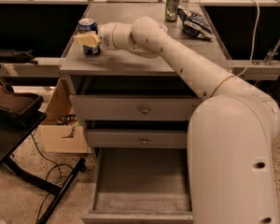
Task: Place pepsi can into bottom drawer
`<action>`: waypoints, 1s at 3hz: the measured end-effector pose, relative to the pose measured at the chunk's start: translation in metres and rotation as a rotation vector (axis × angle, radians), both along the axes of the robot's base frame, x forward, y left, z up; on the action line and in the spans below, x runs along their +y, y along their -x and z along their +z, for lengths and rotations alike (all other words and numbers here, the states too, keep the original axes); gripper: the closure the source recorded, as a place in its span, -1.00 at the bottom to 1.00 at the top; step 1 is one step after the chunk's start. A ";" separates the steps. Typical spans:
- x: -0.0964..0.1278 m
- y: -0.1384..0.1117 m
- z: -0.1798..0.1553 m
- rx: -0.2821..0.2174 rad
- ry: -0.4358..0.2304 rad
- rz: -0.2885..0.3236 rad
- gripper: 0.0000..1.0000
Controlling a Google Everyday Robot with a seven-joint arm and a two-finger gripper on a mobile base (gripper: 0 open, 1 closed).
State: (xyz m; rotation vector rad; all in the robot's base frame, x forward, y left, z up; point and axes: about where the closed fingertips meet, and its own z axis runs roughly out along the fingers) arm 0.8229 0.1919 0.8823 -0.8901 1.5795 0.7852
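The pepsi can (87,28), blue with a silver top, stands upright near the front left corner of the grey cabinet top (130,62). My gripper (87,39) reaches in from the right at the can's height and overlaps the can's lower half in the camera view. The white arm (186,64) crosses the cabinet top diagonally. The bottom drawer (140,190) is pulled out wide below, and its worn grey floor is bare. The two knobbed drawers (142,109) above it are partly open.
A green can (172,5) and a dark snack bag (194,23) sit at the back right of the cabinet top. A cardboard box (60,125) and a black stand (14,113) with cables are on the floor to the left.
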 end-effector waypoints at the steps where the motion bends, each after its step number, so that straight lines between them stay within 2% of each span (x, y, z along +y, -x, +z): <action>1: 0.000 0.000 0.000 0.000 0.000 0.000 0.40; 2: 0.000 0.000 0.000 0.000 0.000 0.000 0.86; 3: -0.003 0.017 0.019 -0.043 -0.011 0.024 1.00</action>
